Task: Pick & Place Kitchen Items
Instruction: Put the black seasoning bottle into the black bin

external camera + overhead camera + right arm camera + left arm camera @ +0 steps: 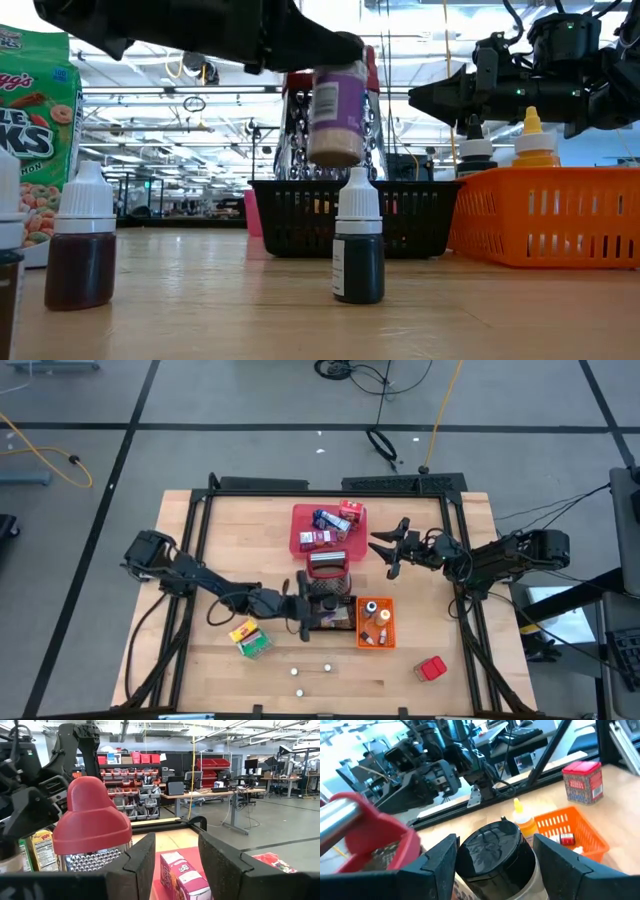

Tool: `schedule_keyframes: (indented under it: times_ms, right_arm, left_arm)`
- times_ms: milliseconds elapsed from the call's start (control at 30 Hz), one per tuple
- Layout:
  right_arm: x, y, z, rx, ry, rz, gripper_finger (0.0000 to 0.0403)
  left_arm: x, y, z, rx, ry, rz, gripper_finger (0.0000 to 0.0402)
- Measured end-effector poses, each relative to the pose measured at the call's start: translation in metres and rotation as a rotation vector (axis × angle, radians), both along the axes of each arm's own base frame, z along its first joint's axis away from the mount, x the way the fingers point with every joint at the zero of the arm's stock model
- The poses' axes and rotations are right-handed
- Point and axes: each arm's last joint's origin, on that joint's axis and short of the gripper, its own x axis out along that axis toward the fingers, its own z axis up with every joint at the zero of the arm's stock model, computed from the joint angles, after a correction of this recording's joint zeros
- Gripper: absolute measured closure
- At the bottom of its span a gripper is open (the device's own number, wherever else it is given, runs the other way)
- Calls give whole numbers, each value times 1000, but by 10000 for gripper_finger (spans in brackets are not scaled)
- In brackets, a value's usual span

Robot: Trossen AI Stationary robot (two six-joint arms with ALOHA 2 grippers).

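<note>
Left arm has the spice jar up over the black wire basket [327, 603]!

High view: left gripper [303, 610] at the basket, open right gripper [392, 547] empty beyond it. Low view: black-lidded cylindrical spice jar [335, 115] hangs above the basket. Left wrist view: fingers [440, 862] clamp onto the lid [493, 851]; rigid, light, probably slick.

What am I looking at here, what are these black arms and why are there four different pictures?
It is a robot with two dark arms working at a wooden table. One camera looks straight down, one sits at table height, and one rides on each wrist.

The left gripper holds a jar with a dark lid above the black wire basket; its wrist camera shows that lid between the fingers.

The right gripper waits open beside the red tray of small boxes.

Also on the table: an orange bin of bottles, a cereal box, a red tin, small dropper bottles and a red-handled grater.
</note>
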Motion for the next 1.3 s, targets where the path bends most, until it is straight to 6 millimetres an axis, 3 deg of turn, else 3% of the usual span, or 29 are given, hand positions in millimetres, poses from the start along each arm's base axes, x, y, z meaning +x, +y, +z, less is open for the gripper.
schedule_keyframes:
  times_ms: [333, 667, 900, 1133, 1300]
  right_arm:
    - [0, 0, -2, 5, 19, 0, 261]
    - [1, 0, -4, 8, 38, -1, 261]
    - [1, 0, -4, 6, 38, -1, 261]
    - [1, 0, -4, 4, 42, -2, 261]
    - [1, 0, -4, 4, 41, -2, 261]
  left_arm:
    - [21, -3, -9, 121, 38, 23, 166]
    - [21, -3, -6, 111, 32, 6, 183]
    - [18, -8, -10, 155, 80, 61, 164]
    - [15, -12, -14, 175, 115, 59, 183]
    - [15, -11, -16, 145, 132, 70, 139]
